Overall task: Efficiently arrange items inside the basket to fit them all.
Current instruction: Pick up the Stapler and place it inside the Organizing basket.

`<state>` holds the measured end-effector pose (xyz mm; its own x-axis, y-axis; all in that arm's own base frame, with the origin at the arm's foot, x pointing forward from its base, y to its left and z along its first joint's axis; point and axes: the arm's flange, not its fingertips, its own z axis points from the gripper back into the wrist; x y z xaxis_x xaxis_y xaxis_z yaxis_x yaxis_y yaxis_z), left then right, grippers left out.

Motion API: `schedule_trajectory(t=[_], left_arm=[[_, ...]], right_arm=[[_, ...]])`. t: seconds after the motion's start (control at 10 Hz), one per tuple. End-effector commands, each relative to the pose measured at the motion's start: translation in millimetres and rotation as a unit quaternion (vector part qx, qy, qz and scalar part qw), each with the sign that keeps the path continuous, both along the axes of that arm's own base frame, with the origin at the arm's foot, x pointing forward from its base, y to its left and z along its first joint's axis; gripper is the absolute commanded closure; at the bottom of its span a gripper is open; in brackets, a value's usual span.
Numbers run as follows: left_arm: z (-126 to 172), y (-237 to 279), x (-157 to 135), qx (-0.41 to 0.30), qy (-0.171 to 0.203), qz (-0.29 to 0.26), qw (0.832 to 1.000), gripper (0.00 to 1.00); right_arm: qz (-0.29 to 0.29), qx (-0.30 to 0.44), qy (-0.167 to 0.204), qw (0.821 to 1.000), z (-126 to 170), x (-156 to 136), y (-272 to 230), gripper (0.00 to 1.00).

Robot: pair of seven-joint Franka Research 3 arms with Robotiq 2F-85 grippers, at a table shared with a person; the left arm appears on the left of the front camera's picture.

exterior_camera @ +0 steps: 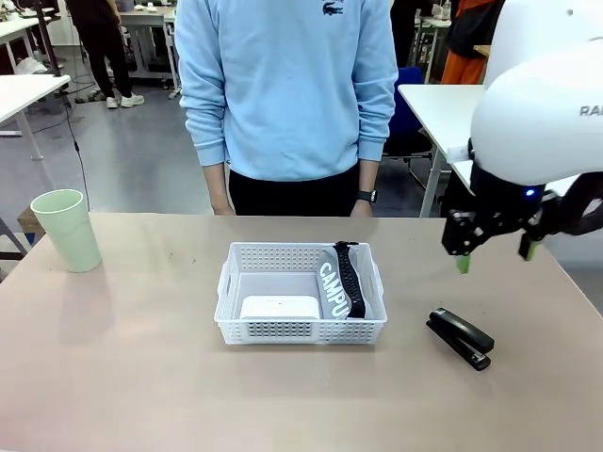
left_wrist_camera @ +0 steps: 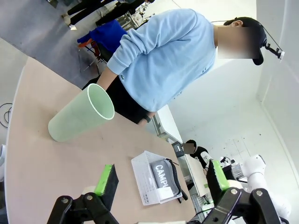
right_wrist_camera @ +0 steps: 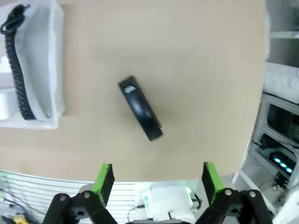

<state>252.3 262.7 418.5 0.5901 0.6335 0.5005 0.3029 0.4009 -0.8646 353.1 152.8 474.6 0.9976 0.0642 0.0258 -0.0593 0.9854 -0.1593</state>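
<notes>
The white perforated basket (exterior_camera: 300,330) sits mid-table and holds the small white rounded box (exterior_camera: 280,307) and, leaning on its right wall, the grey "CAMPUS" pouch (exterior_camera: 337,281) with a black zipper. To the basket's right the black stapler (exterior_camera: 460,338) lies on the table. My right gripper (exterior_camera: 495,256) hovers open above and behind the stapler; from the right wrist, the stapler (right_wrist_camera: 140,108) lies beyond the open fingers (right_wrist_camera: 103,179). At the far left stands the pale green cup (exterior_camera: 67,229). My left gripper (left_wrist_camera: 161,181) is open, facing the cup (left_wrist_camera: 81,119) and basket (left_wrist_camera: 152,181).
A person in a light blue sweatshirt (exterior_camera: 287,85) stands at the far edge of the table, hands behind the edge. The tan tabletop (exterior_camera: 141,377) is bare in front of and left of the basket. Other tables stand behind.
</notes>
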Motion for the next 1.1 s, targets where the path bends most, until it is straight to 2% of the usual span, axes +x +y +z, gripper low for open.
schedule_trajectory(t=[0.0, 0.2, 0.3, 0.5, 0.6, 0.8, 1.0], left_arm=[[0, -1, -3, 0.004, -0.011, -0.002, 1.0, 0.0], [0, -1, -3, 0.004, -0.011, -0.002, 1.0, 0.0], [0, -1, -3, 0.004, -0.011, -0.002, 1.0, 0.0], [0, -1, -3, 0.004, -0.011, -0.002, 1.0, 0.0], [0, -1, -3, 0.004, -0.011, -0.002, 1.0, 0.0], [0, -1, -3, 0.004, -0.011, -0.002, 1.0, 0.0], [0, -1, -3, 0.004, -0.011, -0.002, 1.0, 0.0]], right_arm=[[-0.004, 0.048, 0.007, 0.999, -44, -5, 1, 0.0], [-0.023, 0.029, 0.001, 0.999, -79, -16, 6, 0.0], [-0.006, 0.028, -0.002, 1.0, -97, -15, 7, 0.0], [-0.02, 0.031, -0.022, 0.999, -134, -8, 3, 0.0], [-0.016, 0.039, -0.025, 0.999, -143, -7, 1, 0.0], [-0.024, 0.033, -0.01, 0.999, -166, -2, -7, 0.0], [-0.033, 0.032, -0.005, 0.999, -169, -1, -16, 0.0]])
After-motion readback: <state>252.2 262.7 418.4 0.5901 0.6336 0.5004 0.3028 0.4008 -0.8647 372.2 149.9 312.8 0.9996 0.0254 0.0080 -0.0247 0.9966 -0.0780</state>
